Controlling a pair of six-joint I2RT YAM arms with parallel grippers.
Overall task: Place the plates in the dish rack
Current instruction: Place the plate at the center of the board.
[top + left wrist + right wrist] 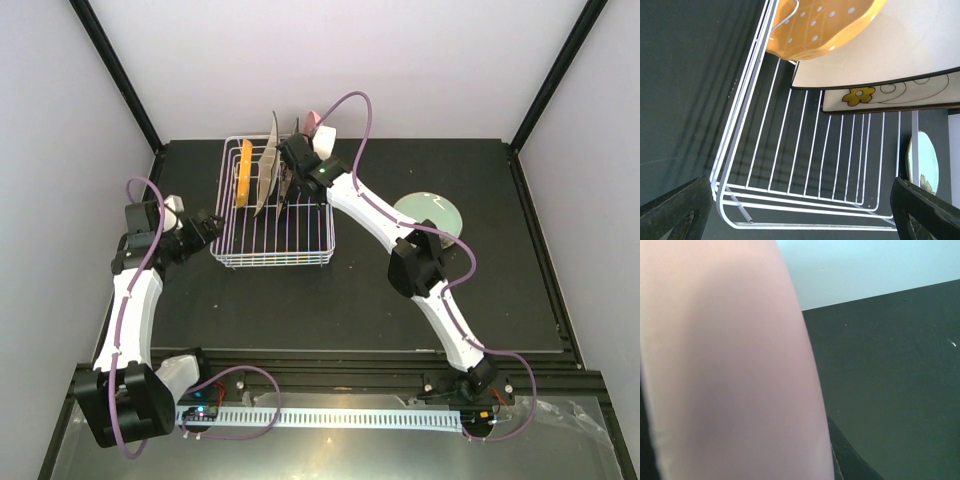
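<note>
**Pink plate at the rack, green one not yet loaded**

Top view: the rectangular white wire dish rack (pixel 290 240) sits left of centre on the black surface (pixel 330 310). A small round orange plate (pixel 245 172) stands in its far end, with two square cream plates (pixel 267 165) leaning together next to it. My right fingers (pixel 297 152) are clenched on the round pink ceramic plate (pixel 314 123). It's held on edge over the rack's far right corner, just beside the squares. My left fingers (pixel 207 229) are released wide, just beside the rack's left wall. I can't tell if they touch it. The round pale green plate (pixel 428 213) lies flat on the surface, well right of the rack.

Left wrist: nothing between the fingers. I'm looking along the rack floor. The orange plate, the plain square and the flowered square overhang it.

Right wrist: the pink plate fills the left half, blurred. No rack wire shows, so I can't judge slot alignment from here.

Risks, my read:
- The squares already lean. If the pink plate clips one on the way down, it could tip the row.
- If I let go off-slot, the plate could slide flat or fall outside the far wall.
- Nothing braces the rack, so a sideways push could shift it.
- The green plate lies flat, so its rim may slip in the fingers.
</note>
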